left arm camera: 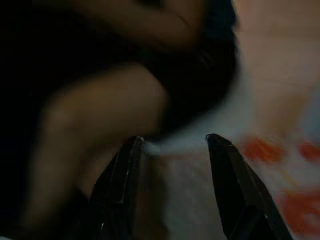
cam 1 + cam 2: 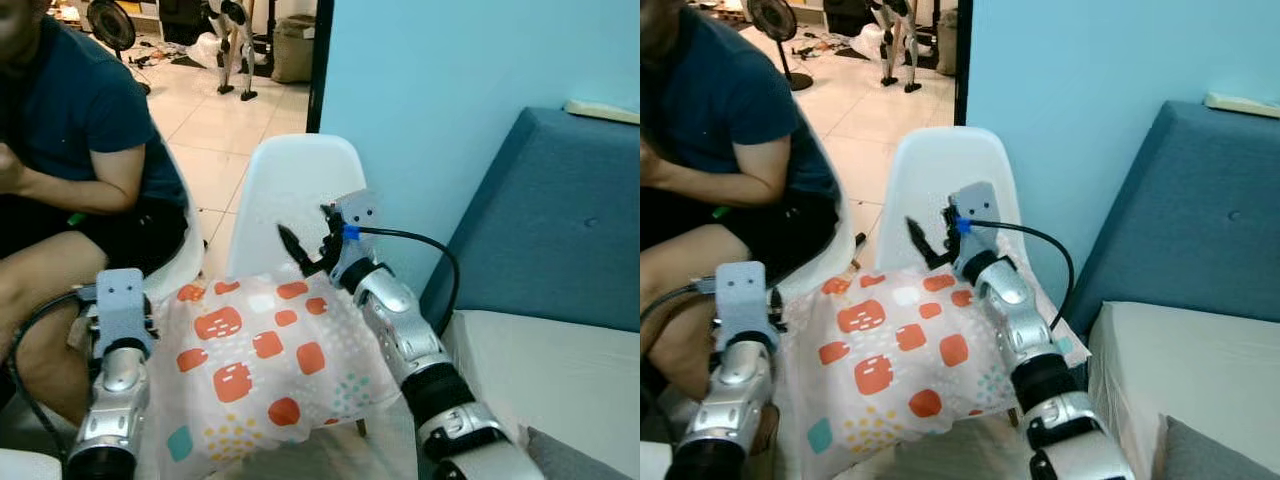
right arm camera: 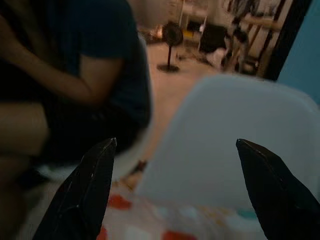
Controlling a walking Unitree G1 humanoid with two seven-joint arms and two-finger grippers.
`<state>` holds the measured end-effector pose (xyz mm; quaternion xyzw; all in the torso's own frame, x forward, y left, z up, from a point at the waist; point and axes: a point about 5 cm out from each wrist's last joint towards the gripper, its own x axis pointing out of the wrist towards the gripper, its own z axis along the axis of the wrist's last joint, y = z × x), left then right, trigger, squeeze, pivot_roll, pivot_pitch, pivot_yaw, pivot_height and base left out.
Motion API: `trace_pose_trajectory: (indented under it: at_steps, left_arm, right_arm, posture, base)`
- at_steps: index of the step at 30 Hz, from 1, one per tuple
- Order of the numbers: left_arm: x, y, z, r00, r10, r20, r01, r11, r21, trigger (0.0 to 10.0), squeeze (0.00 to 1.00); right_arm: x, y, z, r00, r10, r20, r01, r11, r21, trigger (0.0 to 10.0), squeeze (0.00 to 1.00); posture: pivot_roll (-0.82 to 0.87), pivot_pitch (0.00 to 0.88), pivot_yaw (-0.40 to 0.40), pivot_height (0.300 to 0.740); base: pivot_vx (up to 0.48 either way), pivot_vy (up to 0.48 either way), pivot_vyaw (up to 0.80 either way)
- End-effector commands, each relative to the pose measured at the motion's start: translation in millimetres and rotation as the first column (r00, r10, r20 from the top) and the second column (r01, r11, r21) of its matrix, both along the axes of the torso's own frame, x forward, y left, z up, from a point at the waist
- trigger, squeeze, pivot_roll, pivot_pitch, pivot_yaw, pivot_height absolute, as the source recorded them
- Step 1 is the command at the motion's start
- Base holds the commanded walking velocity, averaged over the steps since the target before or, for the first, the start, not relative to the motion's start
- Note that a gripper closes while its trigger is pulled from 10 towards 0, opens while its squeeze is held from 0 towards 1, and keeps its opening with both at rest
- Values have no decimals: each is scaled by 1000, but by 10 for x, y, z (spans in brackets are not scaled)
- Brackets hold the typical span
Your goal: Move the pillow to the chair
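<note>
Head views: I saw even, bright daylight, sharp focus | glare on the pale glossy tiled floor [image 2: 215, 125] beyond | left wrist view: very dim, smeared | right wrist view: I noted soft blur, the white plastic chair [image 3: 235, 145] hazy.

A soft white fabric pillow [image 2: 262, 362] printed with orange-red rounded squares, small yellow dots and teal patches lies flat and slightly rumpled across the seat of a white moulded-plastic chair [image 2: 295, 186], its front edge overhanging, its far edge near the chair's upright backrest.
</note>
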<state>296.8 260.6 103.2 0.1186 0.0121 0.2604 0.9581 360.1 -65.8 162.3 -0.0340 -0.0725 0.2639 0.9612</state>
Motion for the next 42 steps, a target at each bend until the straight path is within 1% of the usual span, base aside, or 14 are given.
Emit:
trace_pose_trajectory:
  at_steps: [1, 3, 5, 9, 10, 13, 19, 24, 25, 31, 33, 36, 38, 42]
  left_arm:
    - [-10, 97, 262, 989, 61, 131, -68, 997, 45, 10000, 0]
    - [-22, 109, 296, 984, 73, 162, -78, 997, 22, 10000, 0]
    - [-19, 143, 474, 963, 45, 265, -44, 999, -9, 10000, 0]
    - [52, 277, 731, 946, 53, 320, -53, 999, -9, 10000, 0]
    - [52, 277, 731, 946, 53, 320, -53, 999, -9, 10000, 0]
    - [168, 304, 892, 940, 2, 341, 19, 998, -57, 10000, 0]
    - [223, 281, 1003, 939, -56, 341, 47, 998, 37, 10000, 0]
    - [237, 360, 1087, 932, -53, 359, 38, 998, 47, 10000, 0]
    - [239, 372, 1152, 926, -79, 369, 51, 995, 84, 10000, 0]
    - [238, 412, 1246, 918, -87, 386, 44, 992, 120, 10000, 0]
    - [150, 352, 1441, 847, -132, 515, 32, 980, 198, 10000, 0]
    - [137, 345, 1466, 835, -136, 534, 28, 978, 205, 10000, 0]
    - [148, 366, 1440, 847, -125, 517, 35, 983, 180, 10000, 0]
    - [141, 373, 1431, 851, -122, 511, 25, 981, 192, 10000, 0]
  right_arm:
    - [-15, -42, -156, 1000, 0, -31, -1, 999, -34, 10000, 0]
    - [-11, -53, -162, 999, -10, -42, 10, 1000, 2, 10000, 0]
    - [14, -57, -158, 998, -44, -53, 46, 998, 37, 10000, 0]
    - [2, -4, -176, 998, -49, -41, 50, 998, 32, 10000, 0]
    - [2, -4, -176, 998, -49, -41, 50, 998, 32, 10000, 0]
    - [-27, 27, -223, 998, -56, -30, 57, 998, 29, 10000, 0]
    - [-62, 21, -318, 996, -68, -54, 71, 996, 45, 10000, 0]
    - [-86, 26, -370, 994, -83, -71, 88, 994, 63, 10000, 0]
    - [-94, 10, -391, 993, -96, -73, 101, 993, 67, 10000, 0]
    - [-86, -49, -435, 988, -127, -89, 133, 988, 75, 10000, 0]
    - [-88, -71, -446, 988, -128, -87, 134, 989, 68, 10000, 0]
    - [-88, -76, -449, 988, -130, -87, 136, 988, 67, 10000, 0]
    - [-77, -90, -449, 986, -140, -91, 146, 987, 68, 10000, 0]
    - [-75, -90, -452, 986, -142, -92, 148, 987, 66, 10000, 0]
  posture:
    - [123, 40, -93, 740]
    - [123, 40, -93, 740]
    - [132, 42, -95, 740]
    - [143, 40, -101, 740]
    - [143, 40, -101, 740]
    - [148, 37, -102, 740]
    - [148, 37, -100, 740]
    - [148, 38, -91, 740]
    - [149, 38, -91, 740]
    - [152, 39, -90, 740]
    - [151, 41, -91, 740]
    - [151, 41, -91, 740]
    - [153, 43, -90, 740]
    - [154, 42, -91, 740]
  base:
    - [0, 0, 0]
    - [0, 0, 0]
    - [0, 0, 0]
    - [0, 0, 0]
    - [0, 0, 0]
    - [0, 0, 0]
    - [0, 0, 0]
    - [0, 0, 0]
    - [0, 0, 0]
    - [0, 0, 0]
    - [0, 0, 0]
    - [0, 0, 0]
    - [0, 0, 0]
    - [0, 0, 0]
